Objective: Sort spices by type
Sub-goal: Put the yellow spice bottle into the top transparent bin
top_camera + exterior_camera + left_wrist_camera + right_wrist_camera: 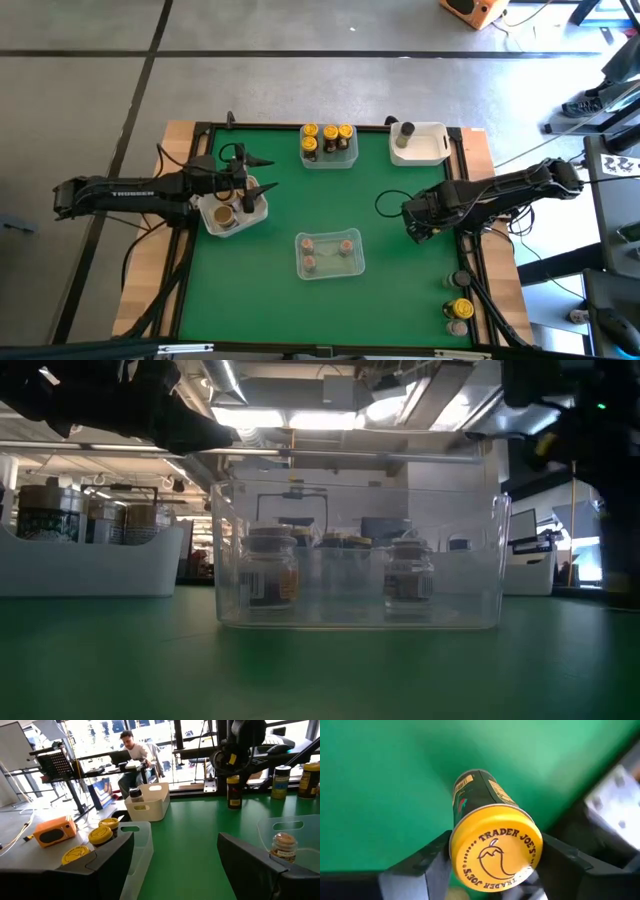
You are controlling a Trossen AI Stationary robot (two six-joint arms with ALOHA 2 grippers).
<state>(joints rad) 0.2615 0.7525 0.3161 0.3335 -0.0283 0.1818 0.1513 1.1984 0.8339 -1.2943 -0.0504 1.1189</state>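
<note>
A spice jar with a bright yellow lid (495, 852) hangs just above the green mat at the table's right. My right gripper (418, 230) points down over it, shut on it. My left gripper (262, 175) hovers open over a white tub (232, 218) at the left that holds a tan-lidded jar (225, 213). A clear tub (328, 148) at the far edge holds several yellow-lidded jars. A clear tub (330, 255) in the middle holds pinkish-brown-lidded jars (272, 570). A white tub (420, 145) at the far right holds a dark-lidded jar (406, 130). My right gripper has the yellow-lidded jar by the rim of its lid (457, 845), one finger (427, 865) on each side. The fingers come from above, pointing down. The jar hangs upright with its base just above the green mat (380, 780).
Several more jars (460, 310) stand on the mat's edge at the near right corner. Bare mat lies between the tubs and along the near edge. In the left wrist view, a person (132, 747) sits at a desk beyond the table.
</note>
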